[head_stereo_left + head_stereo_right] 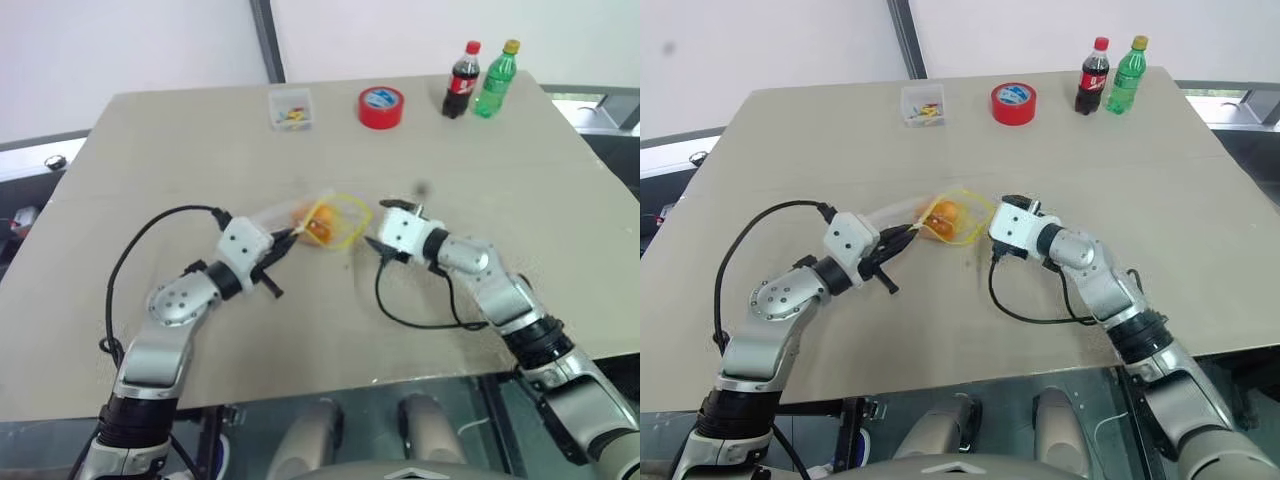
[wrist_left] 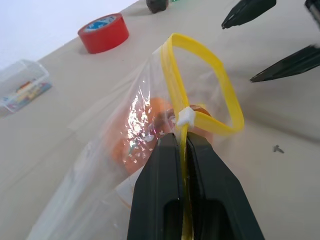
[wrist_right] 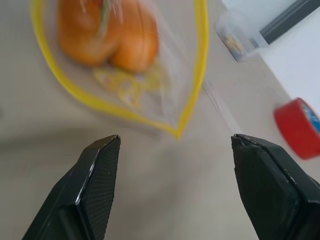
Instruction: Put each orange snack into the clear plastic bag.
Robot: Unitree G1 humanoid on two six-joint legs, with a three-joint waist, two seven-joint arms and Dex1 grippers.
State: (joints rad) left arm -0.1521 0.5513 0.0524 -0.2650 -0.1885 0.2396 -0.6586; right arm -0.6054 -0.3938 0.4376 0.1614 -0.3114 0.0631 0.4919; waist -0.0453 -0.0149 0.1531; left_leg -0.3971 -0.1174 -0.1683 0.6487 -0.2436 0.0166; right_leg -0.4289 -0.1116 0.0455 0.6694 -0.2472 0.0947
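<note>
I'm pinching the clear plastic bag (image 2: 150,125) by its yellow seal with my left gripper (image 2: 182,145); both orange snacks (image 3: 107,32) are sitting inside, right gripper (image 3: 172,150) spread wide.

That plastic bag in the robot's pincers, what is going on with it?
The left gripper is pinched shut on the yellow seal strip of the clear plastic bag, holding its mouth open above the table. Two orange snacks already sit inside the bag. The right gripper is open and empty, just in front of the bag's mouth. A red tape roll, a small clear box and two bottles stand untouched at the far edge.
</note>
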